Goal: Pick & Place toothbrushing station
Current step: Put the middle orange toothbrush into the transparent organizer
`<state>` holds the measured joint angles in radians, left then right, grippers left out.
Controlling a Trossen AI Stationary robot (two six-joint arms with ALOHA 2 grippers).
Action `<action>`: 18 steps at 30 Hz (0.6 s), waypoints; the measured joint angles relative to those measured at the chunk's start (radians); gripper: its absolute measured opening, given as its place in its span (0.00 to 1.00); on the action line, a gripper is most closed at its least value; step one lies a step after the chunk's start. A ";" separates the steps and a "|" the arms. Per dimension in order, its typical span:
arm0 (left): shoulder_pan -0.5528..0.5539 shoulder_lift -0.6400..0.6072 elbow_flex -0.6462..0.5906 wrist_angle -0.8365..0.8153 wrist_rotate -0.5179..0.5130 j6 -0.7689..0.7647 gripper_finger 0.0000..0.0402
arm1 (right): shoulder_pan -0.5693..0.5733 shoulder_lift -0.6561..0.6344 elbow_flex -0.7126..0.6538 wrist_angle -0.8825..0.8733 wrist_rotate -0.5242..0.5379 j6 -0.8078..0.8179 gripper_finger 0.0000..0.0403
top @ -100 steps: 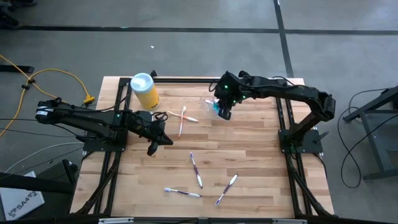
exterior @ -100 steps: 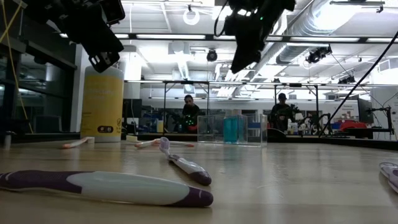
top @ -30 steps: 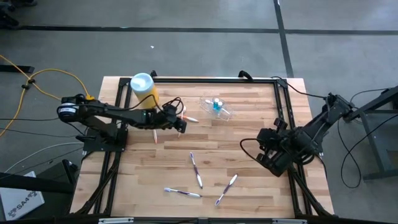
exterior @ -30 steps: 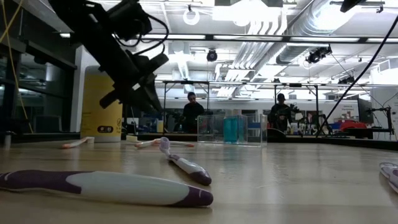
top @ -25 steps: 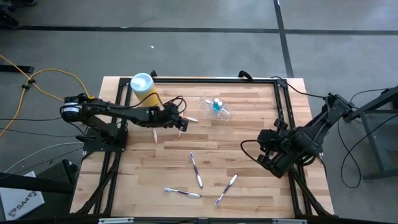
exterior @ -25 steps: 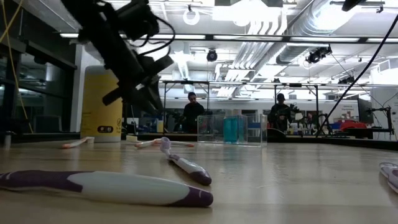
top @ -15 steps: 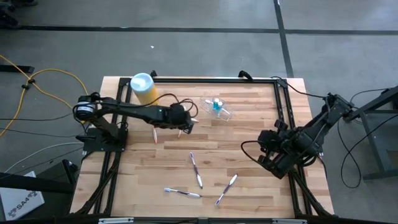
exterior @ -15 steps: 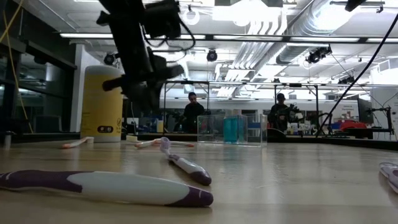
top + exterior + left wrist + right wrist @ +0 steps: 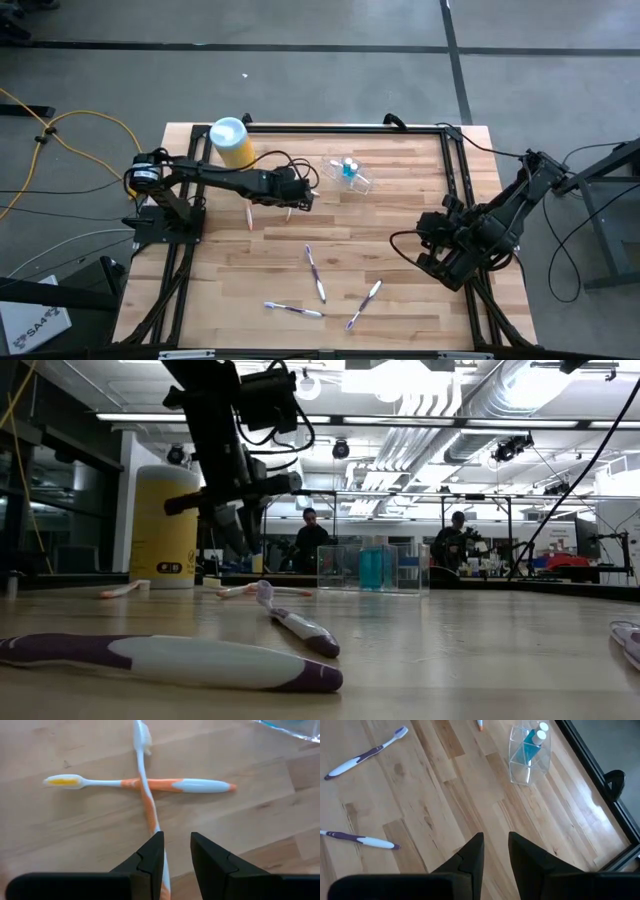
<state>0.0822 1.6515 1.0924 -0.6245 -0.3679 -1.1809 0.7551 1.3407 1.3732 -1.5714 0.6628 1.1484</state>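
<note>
Possibly pinches both crossed orange toothbrushes (image 9: 145, 785) at once, or shoves one toward the clear holder (image 9: 348, 172) nearby at the table's far side, given left claw (image 9: 176, 837) narrowly parted, empty, just above; right claw (image 9: 495, 838) parked, also parted.

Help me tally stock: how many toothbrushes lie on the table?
6. Two orange ones crossed under the left gripper, a third by the yellow bottle; three purple: mid-table, front, front right. None seems hidden.
</note>
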 joint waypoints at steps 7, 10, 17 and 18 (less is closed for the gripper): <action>0.001 0.070 0.065 -0.003 0.038 0.044 0.23 | 0.000 0.000 0.000 0.000 -0.003 0.000 0.20; 0.001 0.120 0.143 -0.065 0.040 0.083 0.23 | 0.000 0.000 0.000 0.000 -0.003 0.000 0.20; 0.001 0.177 0.255 -0.254 -0.026 0.057 0.23 | 0.000 0.000 0.000 0.000 -0.010 0.000 0.20; 0.004 0.177 0.256 -0.251 -0.027 0.055 0.23 | 0.000 0.000 0.000 0.000 -0.011 0.000 0.20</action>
<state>0.0858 1.8286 1.3483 -0.8759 -0.3950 -1.1263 0.7551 1.3407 1.3731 -1.5711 0.6515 1.1488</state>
